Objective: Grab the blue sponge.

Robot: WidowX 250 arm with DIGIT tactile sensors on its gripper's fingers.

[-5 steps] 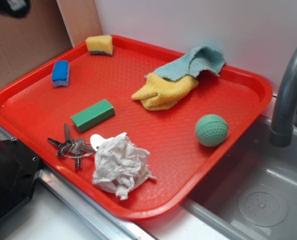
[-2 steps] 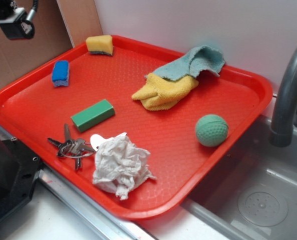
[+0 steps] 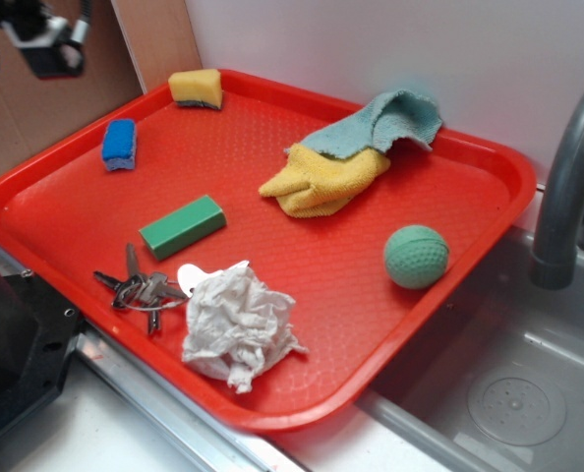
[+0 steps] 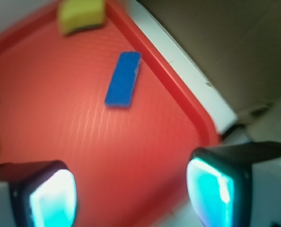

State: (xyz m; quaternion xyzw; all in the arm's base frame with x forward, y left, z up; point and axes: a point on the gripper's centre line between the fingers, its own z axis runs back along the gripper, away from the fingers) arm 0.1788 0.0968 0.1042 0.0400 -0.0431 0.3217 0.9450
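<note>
Exterior view: tool (image 3: pixel 38 41) hanging at the 10 o'clock corner, partly cut off by the frame edge, above and outside the red tray (image 3: pixel 449 295), touching nothing; finger spread hard to read from here. Blue sponge (image 3: pixel 119 144) lying flat on the tray near its 10 o'clock rim, well apart from the tool. Yellow sponge (image 3: pixel 196 88) toward 11 o'clock near the far rim. Green block (image 3: pixel 182 225) left of centre, keys (image 3: pixel 140 287) just below it at 8 o'clock, crumpled white paper (image 3: pixel 238 324) touching the keys at 7 o'clock. Yellow cloth (image 3: pixel 323 180) with teal cloth (image 3: pixel 380 122) overlapping it toward 1 o'clock. Green ball (image 3: pixel 416 256) at 3 o'clock. Grey faucet (image 3: pixel 567 187) and sink (image 3: pixel 508 393) off the tray's right side.

Wrist view, blurred: tool (image 4: pixel 131 194) spread wide, two glowing teal fingertips (image 4: pixel 53 198) at 7 and 5 o'clock with only bare tray (image 4: pixel 188 113) between them, nothing pinched. Blue sponge (image 4: pixel 123 79) lying alone at 12 o'clock, well clear of both fingers, close beside the tray's raised rim. Yellow sponge (image 4: pixel 81 15) at 11 o'clock against the top edge.
</note>
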